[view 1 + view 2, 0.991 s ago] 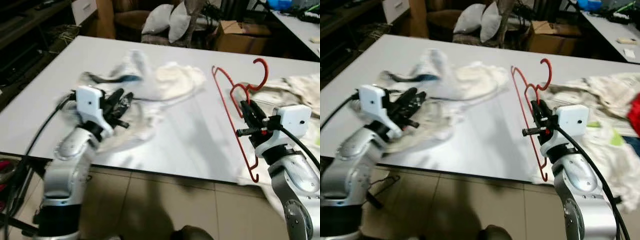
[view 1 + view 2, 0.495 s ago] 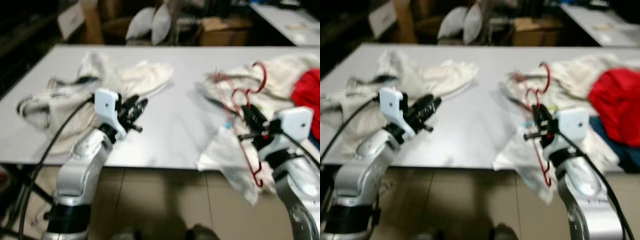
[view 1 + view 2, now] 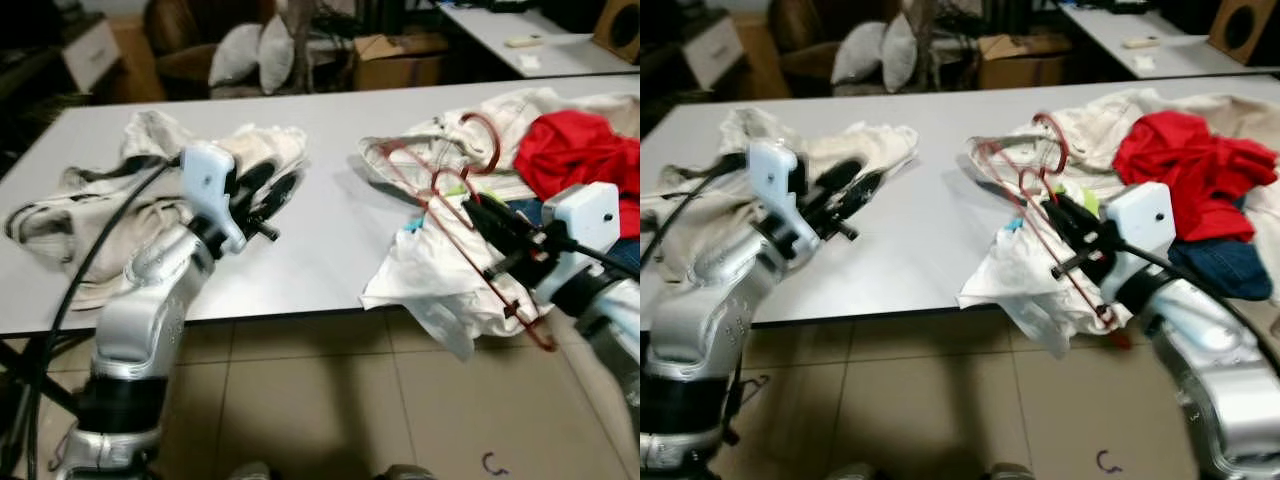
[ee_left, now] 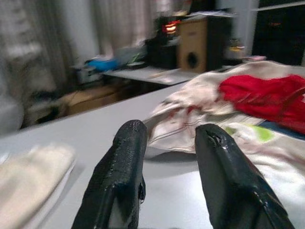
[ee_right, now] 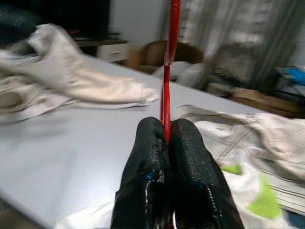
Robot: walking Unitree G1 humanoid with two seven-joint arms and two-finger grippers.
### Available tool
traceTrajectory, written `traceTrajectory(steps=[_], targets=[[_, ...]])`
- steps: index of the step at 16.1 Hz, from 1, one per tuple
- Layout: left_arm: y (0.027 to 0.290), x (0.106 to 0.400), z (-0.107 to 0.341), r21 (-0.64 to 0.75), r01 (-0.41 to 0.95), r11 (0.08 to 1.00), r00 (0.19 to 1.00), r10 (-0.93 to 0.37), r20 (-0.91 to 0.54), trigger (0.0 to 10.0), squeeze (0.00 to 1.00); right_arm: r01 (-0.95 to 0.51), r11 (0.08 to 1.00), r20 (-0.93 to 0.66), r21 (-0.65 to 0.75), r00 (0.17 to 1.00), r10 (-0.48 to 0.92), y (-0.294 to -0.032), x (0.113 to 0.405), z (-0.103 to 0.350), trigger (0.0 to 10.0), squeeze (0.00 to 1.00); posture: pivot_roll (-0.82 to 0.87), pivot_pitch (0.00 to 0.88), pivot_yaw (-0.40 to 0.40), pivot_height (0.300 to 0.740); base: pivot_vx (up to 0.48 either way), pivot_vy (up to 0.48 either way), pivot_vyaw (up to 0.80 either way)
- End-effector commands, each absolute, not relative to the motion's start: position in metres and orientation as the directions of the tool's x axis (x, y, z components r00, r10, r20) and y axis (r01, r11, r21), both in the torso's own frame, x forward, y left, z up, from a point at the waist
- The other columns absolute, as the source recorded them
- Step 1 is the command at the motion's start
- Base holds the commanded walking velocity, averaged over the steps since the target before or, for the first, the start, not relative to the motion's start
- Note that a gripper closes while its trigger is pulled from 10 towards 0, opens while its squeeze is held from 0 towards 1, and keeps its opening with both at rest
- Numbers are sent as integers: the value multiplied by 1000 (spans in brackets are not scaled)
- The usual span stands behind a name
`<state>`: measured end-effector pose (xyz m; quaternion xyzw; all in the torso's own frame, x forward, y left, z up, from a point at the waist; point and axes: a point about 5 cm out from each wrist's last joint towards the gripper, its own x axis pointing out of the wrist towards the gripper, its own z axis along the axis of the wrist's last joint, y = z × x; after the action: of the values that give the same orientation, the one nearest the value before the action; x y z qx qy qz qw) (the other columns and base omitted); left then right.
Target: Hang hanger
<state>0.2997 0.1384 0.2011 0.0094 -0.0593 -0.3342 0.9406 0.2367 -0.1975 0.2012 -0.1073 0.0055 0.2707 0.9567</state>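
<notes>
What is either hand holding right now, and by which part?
The right hand is shut on the thin red wire hanger, pinching its neck just below the hook, hook end pointing away. The left hand is open, holding nothing.

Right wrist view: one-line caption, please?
Right tool shut on a red hanger above a grey table strewn with pale clothes.

Bare strip of table (image 3: pixel 320 215) open for my hands, cream clothes heap (image 3: pixel 120 200) crowding its left side, white garments (image 3: pixel 440 270) spilling over its right front edge, red cloth (image 3: pixel 575 150) piled beyond, cardboard box (image 3: pixel 390 60) behind the table
</notes>
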Motion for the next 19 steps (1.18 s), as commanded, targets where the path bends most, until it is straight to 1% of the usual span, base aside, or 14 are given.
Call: traceTrajectory(steps=[1,2,3,4,5,7,10,11,13,14,16,17,18,19], targets=[[142,301,209,102,676,729,723,-684,95,10000,1000,-619,756,-74,-213,781,620,-193,238,208,10000,0,-175,0,30,740,0,0,0],[141,301,214,122,706,697,691,-717,96,10000,1000,-658,718,-95,-227,748,657,-194,238,210,10000,0,-176,0,32,740,0,0,0],[141,301,223,145,759,634,627,-773,97,10000,1000,-711,660,-128,-243,698,705,-197,239,213,10000,0,-176,0,32,740,0,0,0],[139,300,235,166,821,546,540,-837,85,10000,1000,-754,601,-157,-265,648,745,-203,242,218,10000,0,-171,0,28,740,0,0,0],[137,297,244,177,874,452,450,-892,53,10000,1000,-775,569,-159,-276,620,768,-207,246,224,10000,0,-171,0,28,740,0,0,0],[127,295,253,195,937,291,300,-954,-18,10000,1000,-831,467,-172,-304,530,831,-203,246,231,10000,0,-159,0,19,740,0,0,0],[115,301,253,214,965,149,176,-978,-113,10000,1000,-857,358,-185,-371,446,876,-194,249,239,10000,0,-158,0,25,740,0,0,0],[110,302,252,193,975,106,130,-985,-115,10000,0,-853,321,-201,-411,428,881,-191,251,241,10000,0,-157,0,28,740,0,0,0],[104,305,246,167,984,62,83,-989,-125,10000,0,-849,264,-221,-457,396,891,-185,251,244,10000,0,-160,0,38,740,0,0,0],[101,308,242,164,985,59,81,-987,-135,10000,0,-846,240,-231,-476,384,894,-183,251,245,10000,0,-163,0,47,740,0,0,0],[96,311,234,131,991,20,38,-989,-143,10000,0,-830,213,-239,-516,378,894,-180,250,249,10000,0,-170,0,55,740,0,0,0],[95,311,234,114,993,1,16,-990,-137,6784,0,-823,210,-233,-528,378,896,-180,250,252,10000,0,-175,0,66,740,0,0,0],[95,311,234,112,994,-4,12,-991,-137,6784,0,-820,209,-231,-532,378,896,-180,250,253,10000,0,-175,0,66,740,0,0,0],[95,313,234,105,994,-3,10,-992,-129,0,0,-819,204,-225,-537,373,900,-179,250,255,10000,0,-175,0,70,740,0,0,0]])
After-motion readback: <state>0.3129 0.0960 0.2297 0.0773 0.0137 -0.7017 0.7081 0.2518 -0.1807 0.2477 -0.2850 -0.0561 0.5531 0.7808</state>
